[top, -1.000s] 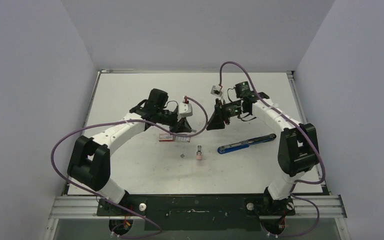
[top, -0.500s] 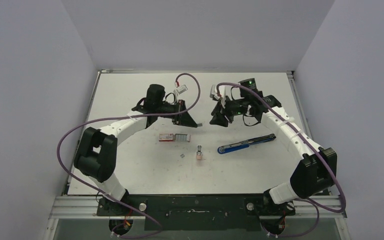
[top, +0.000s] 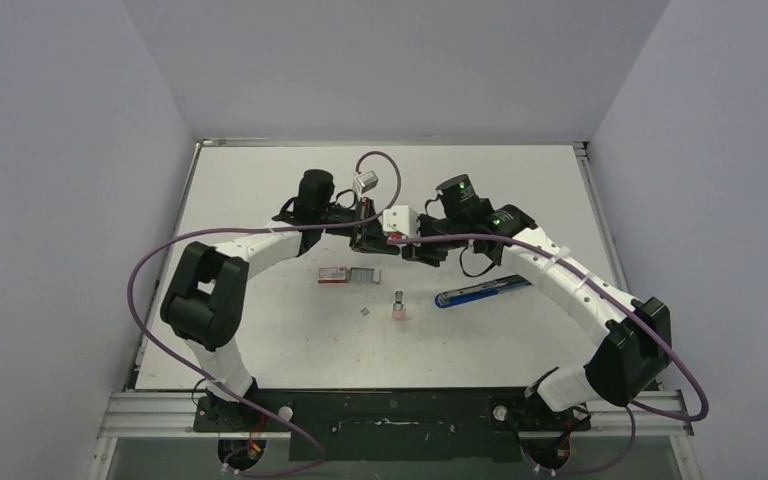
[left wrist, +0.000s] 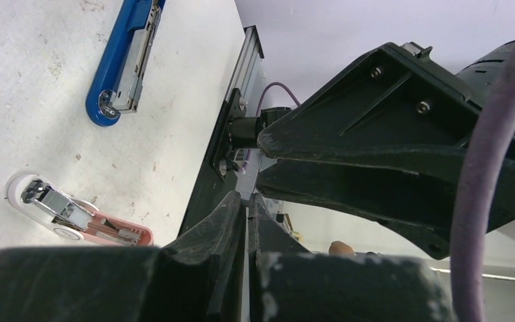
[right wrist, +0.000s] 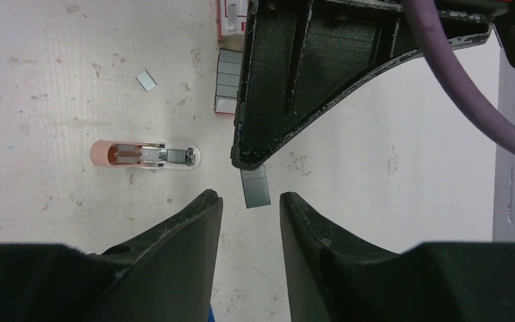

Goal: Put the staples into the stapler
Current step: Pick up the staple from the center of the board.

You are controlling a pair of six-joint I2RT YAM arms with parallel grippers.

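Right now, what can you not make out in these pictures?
Staple strip: in the top view, hidden between the left gripper and right gripper.
Staple box: in the right wrist view, cut by the top edge and partly behind the left gripper; print unreadable.
Blue stapler: in the left wrist view, its rear is cut by the top edge; top view too small to show staples inside.

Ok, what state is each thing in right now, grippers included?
Left gripper: shut on a short grey staple strip.
Right gripper: open, fingers either side of that strip, not touching it.
Long blue stapler: lying on the table, untouched.
Red-and-white cardboard box: flat on the table, more grey strips at its end.
Small pink stapler: lying on the table, untouched.
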